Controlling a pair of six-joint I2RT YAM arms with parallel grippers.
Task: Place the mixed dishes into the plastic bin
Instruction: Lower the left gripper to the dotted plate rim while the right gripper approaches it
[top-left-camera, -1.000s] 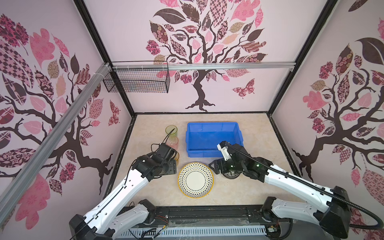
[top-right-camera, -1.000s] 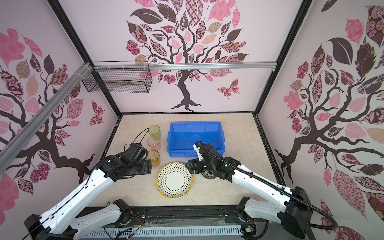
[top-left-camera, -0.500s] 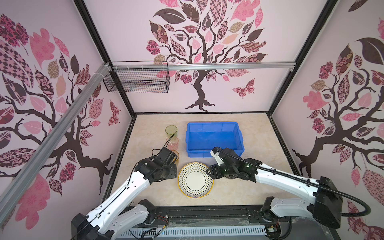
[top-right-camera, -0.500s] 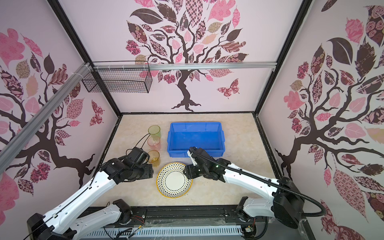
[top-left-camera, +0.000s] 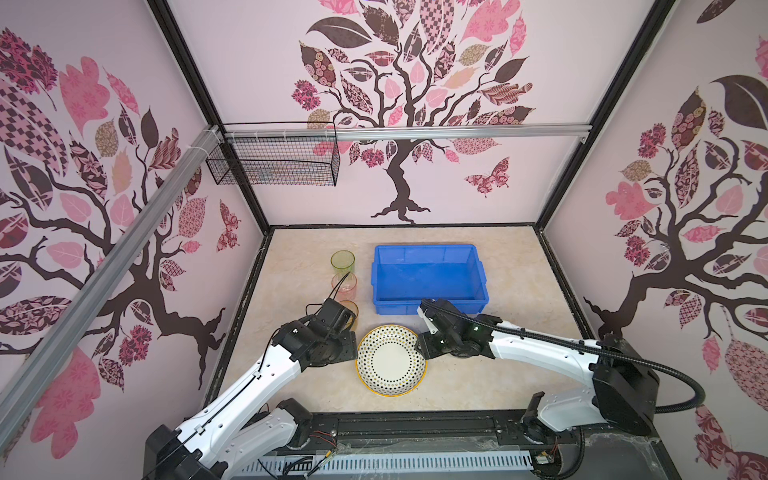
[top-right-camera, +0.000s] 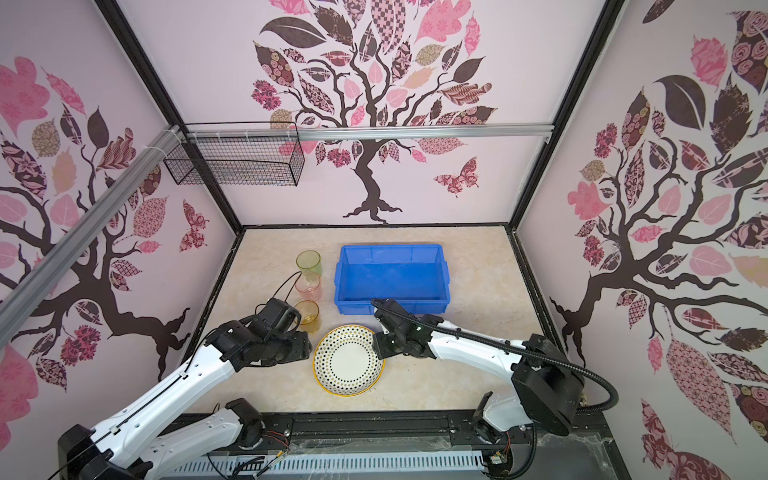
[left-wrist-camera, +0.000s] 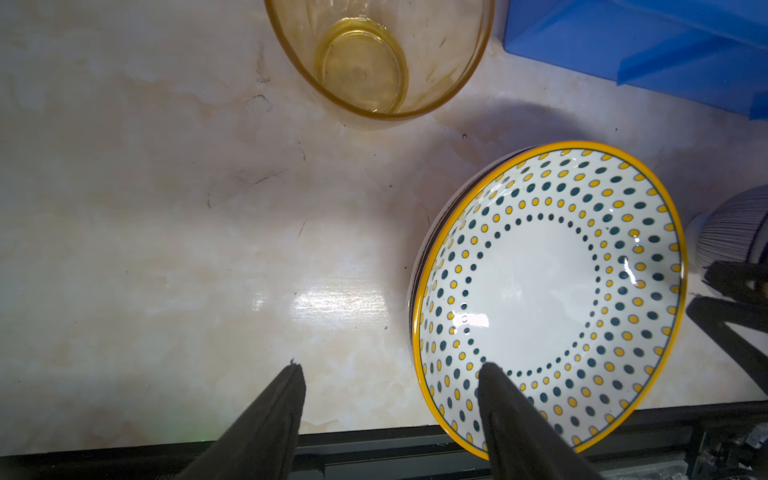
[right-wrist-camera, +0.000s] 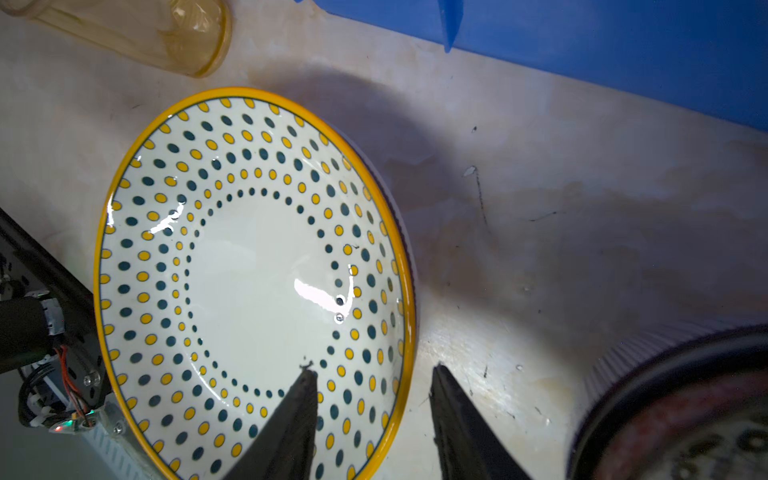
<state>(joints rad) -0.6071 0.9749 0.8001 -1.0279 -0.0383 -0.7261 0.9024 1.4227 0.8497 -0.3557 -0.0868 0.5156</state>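
Blue bin (top-left-camera: 426, 248) shows bare floor; left tool (left-wrist-camera: 388, 368) and right tool (right-wrist-camera: 372, 370), both apart, straddle the rim of the dotted plate (top-left-camera: 390, 361).

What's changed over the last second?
Right gripper came down to the plate, jaws narrowing astride its right rim, not yet gripping. Left gripper came down too, jaws open astride the left rim. Plate, tumblers and bin unmoved.
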